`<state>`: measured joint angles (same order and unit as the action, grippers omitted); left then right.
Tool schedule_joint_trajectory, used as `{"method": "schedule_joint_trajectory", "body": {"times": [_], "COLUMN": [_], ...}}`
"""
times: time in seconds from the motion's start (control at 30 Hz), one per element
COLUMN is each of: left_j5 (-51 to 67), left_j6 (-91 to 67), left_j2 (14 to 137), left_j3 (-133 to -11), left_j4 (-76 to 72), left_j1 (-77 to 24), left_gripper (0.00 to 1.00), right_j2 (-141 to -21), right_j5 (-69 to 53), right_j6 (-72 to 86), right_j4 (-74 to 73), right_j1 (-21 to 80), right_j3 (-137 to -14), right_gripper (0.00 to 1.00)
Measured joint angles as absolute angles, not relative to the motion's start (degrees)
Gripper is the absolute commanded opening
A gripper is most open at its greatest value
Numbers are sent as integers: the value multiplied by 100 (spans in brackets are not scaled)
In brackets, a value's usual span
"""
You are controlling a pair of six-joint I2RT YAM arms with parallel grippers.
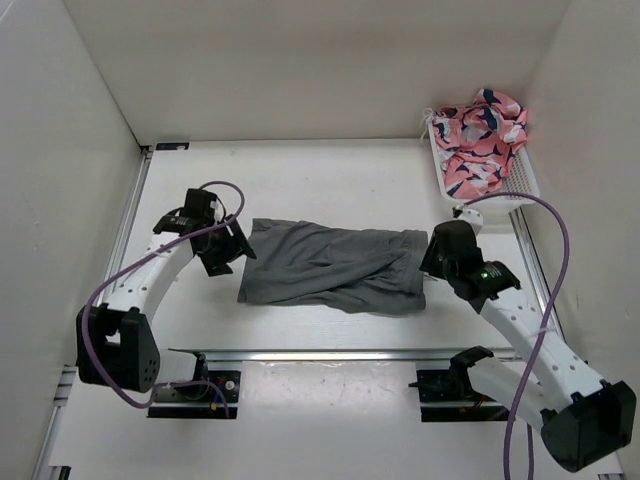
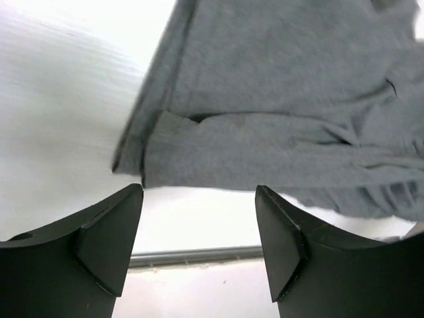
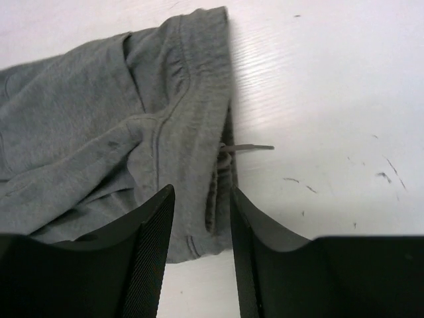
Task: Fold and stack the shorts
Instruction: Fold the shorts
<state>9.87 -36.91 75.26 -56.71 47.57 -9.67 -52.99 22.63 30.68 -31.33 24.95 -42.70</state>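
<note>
Noting that the folded mid-grey soft cloth shorts (image 1: 335, 268) lay mid-way across the white table (image 1: 300, 180), between the spread, empty left gripper (image 2: 199, 191) and the partly parted right gripper (image 3: 201, 192) over their waistband (image 3: 199, 86), you would have risked snagging that hem and undoing the fold on lifting away.

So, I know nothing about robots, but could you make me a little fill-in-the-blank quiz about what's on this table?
The shorts lying on the table are ___ in colour. They lie ___ the left gripper and the right gripper. The white basket in the far right corner holds a ___ patterned cloth. The left gripper's jaws stand ___, holding nothing.
Missing words: grey; between; pink; open.
</note>
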Motion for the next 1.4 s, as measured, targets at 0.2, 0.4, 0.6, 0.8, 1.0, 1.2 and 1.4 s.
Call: {"method": "schedule_joint_trajectory", "body": {"times": [0.2,0.4,0.6,0.8,1.0,1.2,1.4], "left_j5": [937,871,681,585,548,543,528], "left_j6": [-3813,-3944,-3990,-3994,-3975,-3951,-3946], "left_j2": [8097,8521,8879,9188,9522,9548,9476], "left_j3": [-5688,-5701,-5693,-5693,-5714,-5833,-6169], "left_j4": [4731,4731,4731,4729,4685,4670,4713], "left_j1": [-1000,-1234,-1339,-1343,-1374,-1374,-1365], "left_gripper": [78,86,85,58,10,10,10], "right_j2": [-5653,-6517,-6928,-6960,-7247,-7524,-7546], "right_j5": [2191,1046,784,255,-340,-543,-475], "right_j6": [4007,4567,4486,4305,4276,4198,3913], "right_j4": [-3916,-4069,-4115,-3962,-3573,-3269,-3109], "right_j1": [2484,2171,1566,1087,982,913,906], "right_j3": [-4757,-5312,-5419,-5304,-5017,-5002,-5039], "right_gripper": [50,53,63,68,65,37,0]}}
